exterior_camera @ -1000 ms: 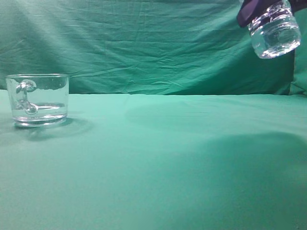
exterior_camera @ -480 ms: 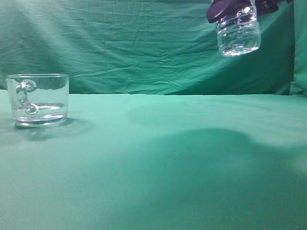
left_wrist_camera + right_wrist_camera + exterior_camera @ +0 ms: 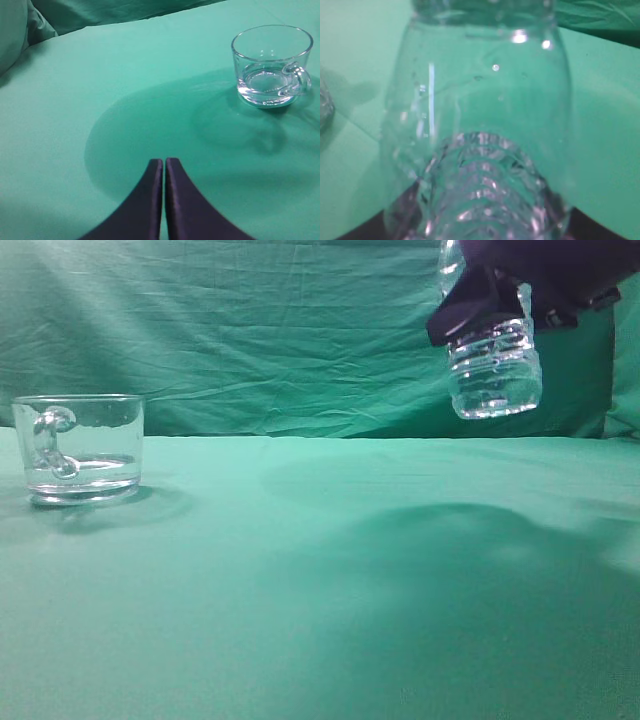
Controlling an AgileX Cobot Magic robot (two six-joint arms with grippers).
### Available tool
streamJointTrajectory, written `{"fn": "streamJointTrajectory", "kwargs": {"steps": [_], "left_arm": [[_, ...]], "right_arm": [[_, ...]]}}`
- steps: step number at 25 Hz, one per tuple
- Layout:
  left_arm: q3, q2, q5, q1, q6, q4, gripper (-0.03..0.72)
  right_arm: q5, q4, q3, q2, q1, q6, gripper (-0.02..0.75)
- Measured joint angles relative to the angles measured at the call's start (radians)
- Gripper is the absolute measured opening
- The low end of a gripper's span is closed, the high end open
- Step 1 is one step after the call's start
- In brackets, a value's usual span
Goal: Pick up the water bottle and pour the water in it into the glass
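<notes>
Held the bottle (image 3: 495, 370) aloft at upper right in the clamped right gripper (image 3: 500, 310), well apart from the glass (image 3: 80, 448) at far left. Left gripper (image 3: 164, 172) pressed closed, empty. Best lowered upright onto the table, away from the glass, and let go.

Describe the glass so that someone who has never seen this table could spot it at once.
Look at the green cloth-covered table and go to its far left side in the exterior view. There stands the glass, a short, wide, clear mug with a thick base and a curvy handle. Unlike the ribbed water bottle held in the air at upper right, it rests on the cloth, untouched.
</notes>
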Motion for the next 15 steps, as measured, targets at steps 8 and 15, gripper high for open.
{"fn": "streamJointTrajectory", "kwargs": {"steps": [8,15], "left_arm": [[0.000,0.000,0.000,0.000,0.000,0.000,0.000],[0.000,0.000,0.000,0.000,0.000,0.000,0.000]], "right_arm": [[-0.126,0.074,0.012,0.142,-0.024,-0.149,0.336],[-0.274,0.115,0.010,0.250,-0.024,-0.274,0.336]]}}
